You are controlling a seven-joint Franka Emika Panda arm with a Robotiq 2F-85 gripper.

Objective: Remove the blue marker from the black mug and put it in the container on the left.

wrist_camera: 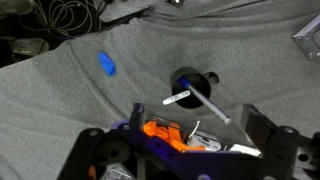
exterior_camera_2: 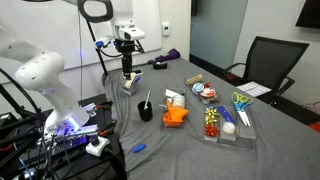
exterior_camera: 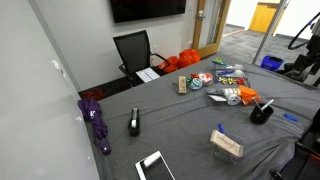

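Note:
The black mug (wrist_camera: 187, 82) stands on the grey cloth; it shows in both exterior views (exterior_camera: 262, 112) (exterior_camera_2: 146, 110). The blue marker (wrist_camera: 207, 104), a thin stick with a greyish shaft, leans out of the mug beside a white-labelled stick (wrist_camera: 180, 98). The tan container (exterior_camera: 225, 143) lies near the table's front edge, apart from the mug. My gripper (wrist_camera: 198, 122) hangs high above the table (exterior_camera_2: 127, 78), off to one side of the mug. Its fingers are wide apart and hold nothing.
A small blue object (wrist_camera: 106, 65) (exterior_camera_2: 138, 148) lies on the cloth near the mug. An orange item (exterior_camera_2: 175, 117) sits beside the mug, with trays of bits (exterior_camera_2: 228, 122) beyond. A tablet (exterior_camera: 153, 166), a black upright gadget (exterior_camera: 134, 123) and a purple thing (exterior_camera: 95, 120) are also on the table.

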